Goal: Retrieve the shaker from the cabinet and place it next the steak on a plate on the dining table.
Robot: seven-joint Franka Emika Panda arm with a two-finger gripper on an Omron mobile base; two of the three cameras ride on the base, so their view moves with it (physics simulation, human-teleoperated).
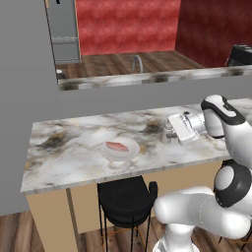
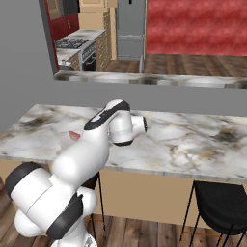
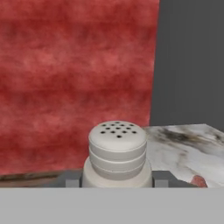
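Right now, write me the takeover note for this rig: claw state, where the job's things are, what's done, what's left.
Claw: shut on the shaker, held upright above the dining table, to the right of the plate as the left base view shows it.
Plate: on the dining table near its front edge, with the steak lying on it.
Done: shaker is in the claw and has been brought over the table.
Left: carry it across to the plate, set it down upright beside the steak, open the claw and pull back.
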